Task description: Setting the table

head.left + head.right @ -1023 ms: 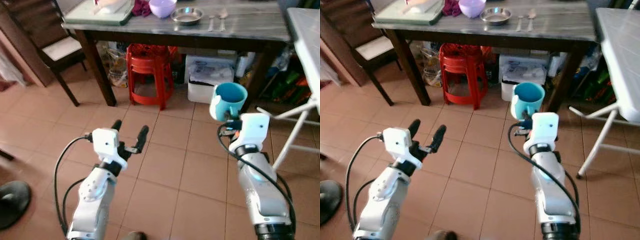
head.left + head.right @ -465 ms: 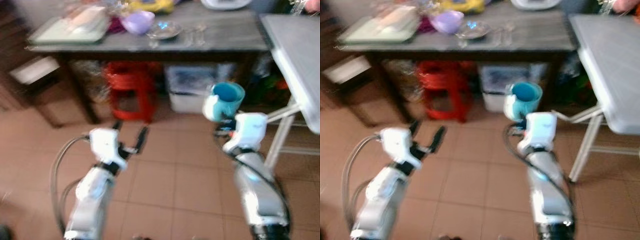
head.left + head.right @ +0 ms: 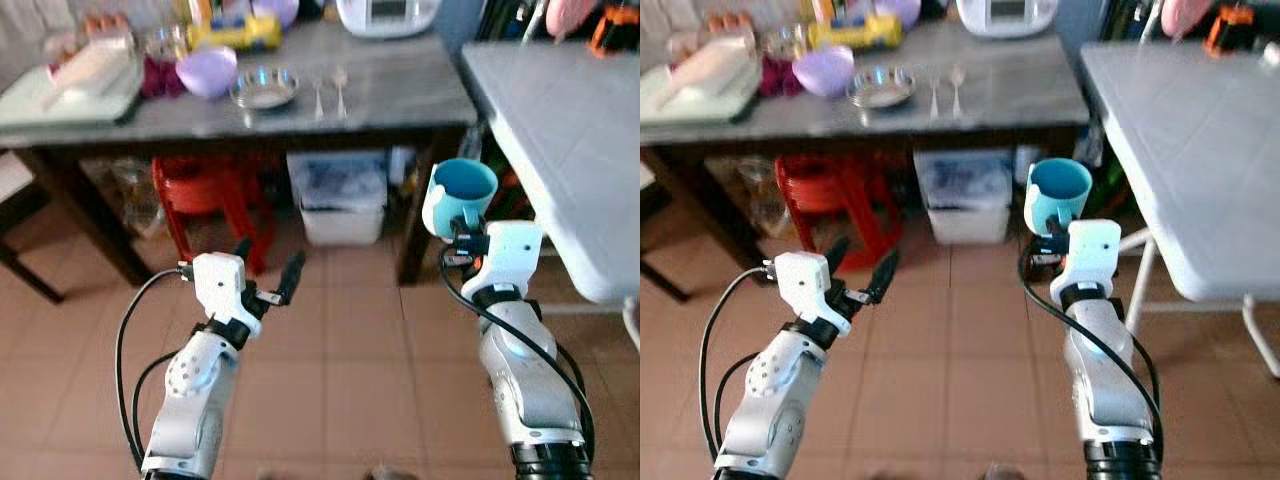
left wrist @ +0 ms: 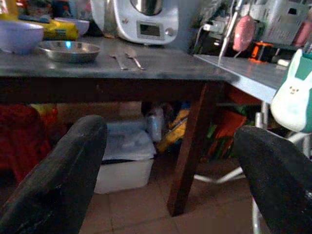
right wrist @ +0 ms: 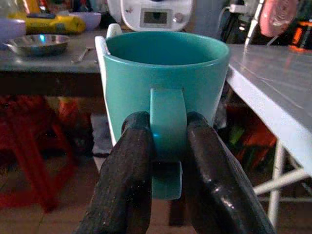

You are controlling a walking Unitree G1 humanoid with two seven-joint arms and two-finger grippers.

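Teal mug [image 5: 165, 83] pinched by handle in right jaws [image 5: 168, 161]; left jaws [image 3: 266, 270] apart; grey table [image 3: 400, 90] ahead.

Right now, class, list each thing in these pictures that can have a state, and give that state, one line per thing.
Teal ceramic mug: upright, looks empty, off the tables.
Right gripper: shut on the mug's handle.
Left gripper: open, holding nothing.
Round steel dish: upright on the dark table.
Lilac bowl: upright on that table.

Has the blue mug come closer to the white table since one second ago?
Yes. The blue mug, held by the right gripper, now sits beside the white table; earlier it was farther away.
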